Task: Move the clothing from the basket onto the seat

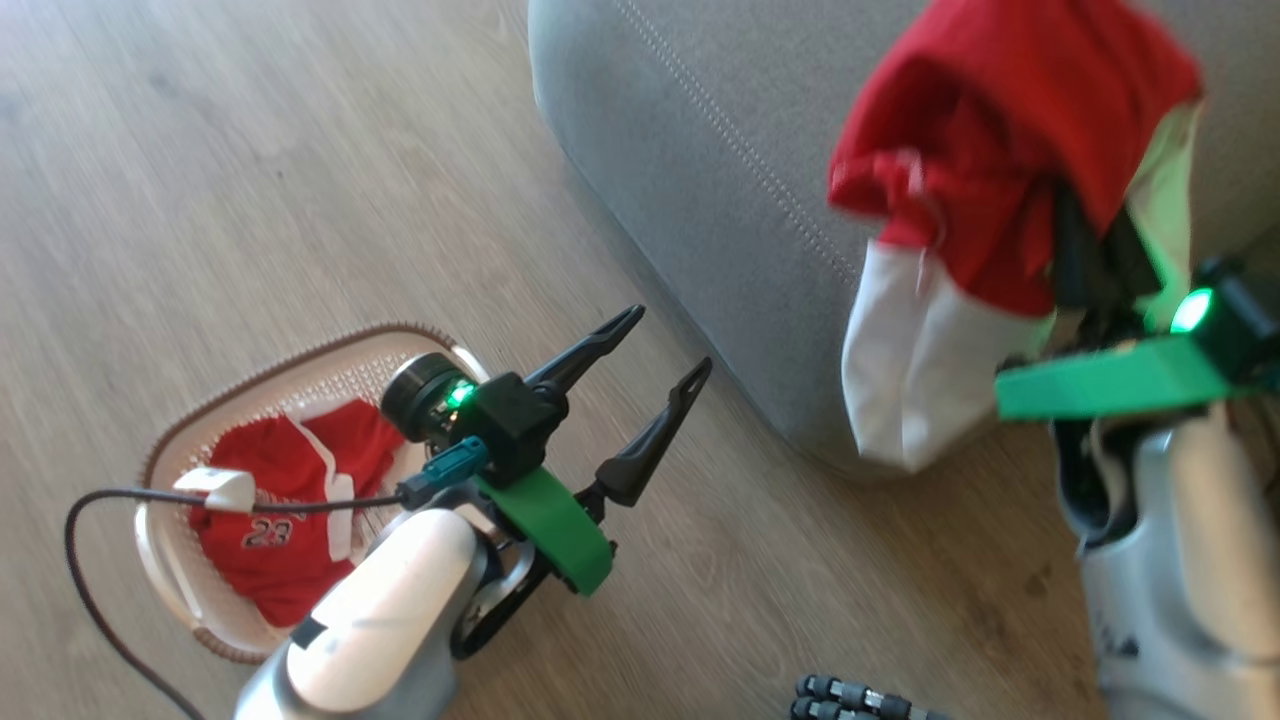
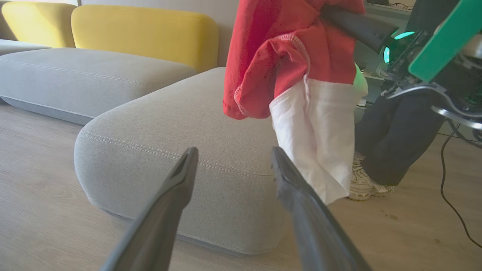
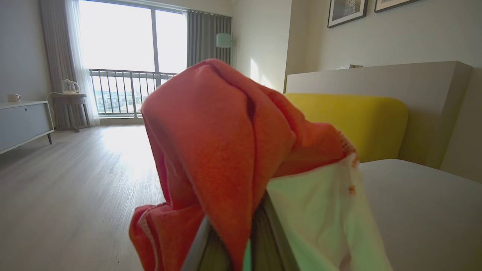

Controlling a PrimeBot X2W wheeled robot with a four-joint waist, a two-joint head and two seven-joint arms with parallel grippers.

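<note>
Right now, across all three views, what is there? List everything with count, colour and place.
held garment: one, red with white lining, hanging from the right gripper at the seat's edge
number 23 garment: one, red with white trim, in the basket
basket: one, cream with brown rim, on the floor
seat: one, grey, right of the basket
back cushions: two, yellow, behind the grey seats
floor: pale wood
sideboard: one, pale, near the window
person's leg: one, dark trousers, pale shoe, beyond the seat's corner
left gripper: open, empty, beside the basket
right gripper: shut on the held garment
</note>
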